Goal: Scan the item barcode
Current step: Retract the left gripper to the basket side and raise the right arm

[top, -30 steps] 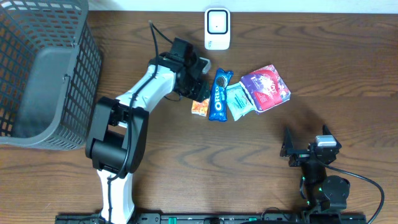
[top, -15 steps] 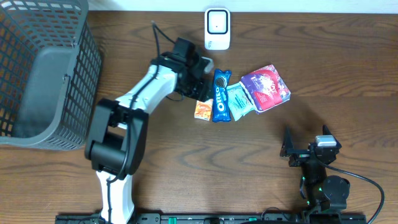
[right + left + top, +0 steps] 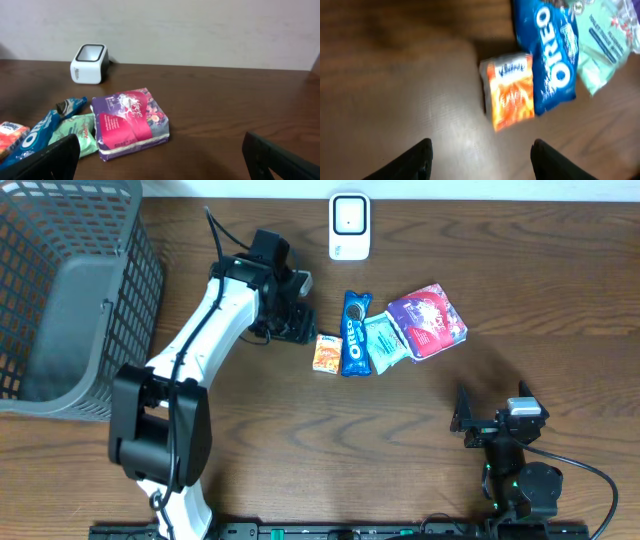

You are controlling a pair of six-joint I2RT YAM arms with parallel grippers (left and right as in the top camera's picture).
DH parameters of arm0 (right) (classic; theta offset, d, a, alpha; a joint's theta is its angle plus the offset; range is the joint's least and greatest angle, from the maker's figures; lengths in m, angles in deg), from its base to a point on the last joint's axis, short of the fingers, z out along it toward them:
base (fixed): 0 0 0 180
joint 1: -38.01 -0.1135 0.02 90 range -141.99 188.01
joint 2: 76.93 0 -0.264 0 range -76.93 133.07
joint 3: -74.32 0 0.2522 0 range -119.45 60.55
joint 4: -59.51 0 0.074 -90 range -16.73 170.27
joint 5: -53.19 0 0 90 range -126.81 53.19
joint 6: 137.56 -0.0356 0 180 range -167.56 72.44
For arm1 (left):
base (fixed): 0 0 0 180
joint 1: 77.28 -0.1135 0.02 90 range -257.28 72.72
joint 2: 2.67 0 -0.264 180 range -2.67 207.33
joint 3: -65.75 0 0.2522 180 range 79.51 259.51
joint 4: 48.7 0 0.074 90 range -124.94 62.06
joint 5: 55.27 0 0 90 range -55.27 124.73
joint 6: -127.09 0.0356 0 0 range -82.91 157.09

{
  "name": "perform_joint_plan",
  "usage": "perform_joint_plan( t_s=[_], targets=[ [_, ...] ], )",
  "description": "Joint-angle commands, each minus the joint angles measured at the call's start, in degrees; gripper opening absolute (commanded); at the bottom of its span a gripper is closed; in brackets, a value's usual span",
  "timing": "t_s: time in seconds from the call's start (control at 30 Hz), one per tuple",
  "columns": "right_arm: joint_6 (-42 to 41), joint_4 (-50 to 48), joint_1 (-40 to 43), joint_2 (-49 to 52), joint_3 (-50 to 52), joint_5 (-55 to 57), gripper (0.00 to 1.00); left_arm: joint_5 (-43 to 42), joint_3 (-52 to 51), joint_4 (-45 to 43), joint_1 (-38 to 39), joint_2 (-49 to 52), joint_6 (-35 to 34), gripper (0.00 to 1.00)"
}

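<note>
Soft even light; left wrist view motion-blurred, the other views sharp.

Left wrist view is smeared, lettering on the orange tissue pack (image 3: 511, 92) barely readable. The Oreo pack (image 3: 550, 60) runs off the top edge, the green packet (image 3: 602, 45) off the right. Overhead, the basket (image 3: 30, 240) is cropped at left

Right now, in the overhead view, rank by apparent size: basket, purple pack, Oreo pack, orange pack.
1. basket
2. purple pack
3. Oreo pack
4. orange pack
The basket's rim sits nearer the camera, but its lead is too big for that to matter.
</note>
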Motion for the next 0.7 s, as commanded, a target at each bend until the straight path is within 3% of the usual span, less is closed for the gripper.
perform_joint_plan(
  t_s=[0.0, 0.13, 0.23, 0.27, 0.47, 0.67],
  targets=[
    [-1.0, 0.2, 0.4, -0.3, 0.1, 0.3, 0.99, 0.5, 0.6, 2.4, -0.4, -7.4, -2.2, 0.64],
    [-1.0, 0.2, 0.4, -0.3, 0.1, 0.3, 0.99, 0.5, 0.6, 4.8, -1.3, -15.4, -3.2, 0.64],
    [-1.0, 0.2, 0.4, -0.3, 0.1, 0.3, 0.99, 1.2, 0.5, 6.2, -2.2, -22.8, -3.2, 0.93],
    [-1.0, 0.2, 0.4, -0.3, 0.1, 0.3, 0.99, 1.9, 0.5, 6.4, -2.4, -24.1, -3.2, 0.98],
    [-1.0, 0.2, 0.4, -0.3, 0.1, 0.3, 0.99, 9.4, 0.5, 9.6, -2.9, -33.2, -3.2, 0.98],
    [-1.0, 0.2, 0.4, -0.3, 0.1, 0.3, 0.99, 12.9, 0.5, 14.7, -2.9, -35.9, -3.2, 0.98]
  ],
)
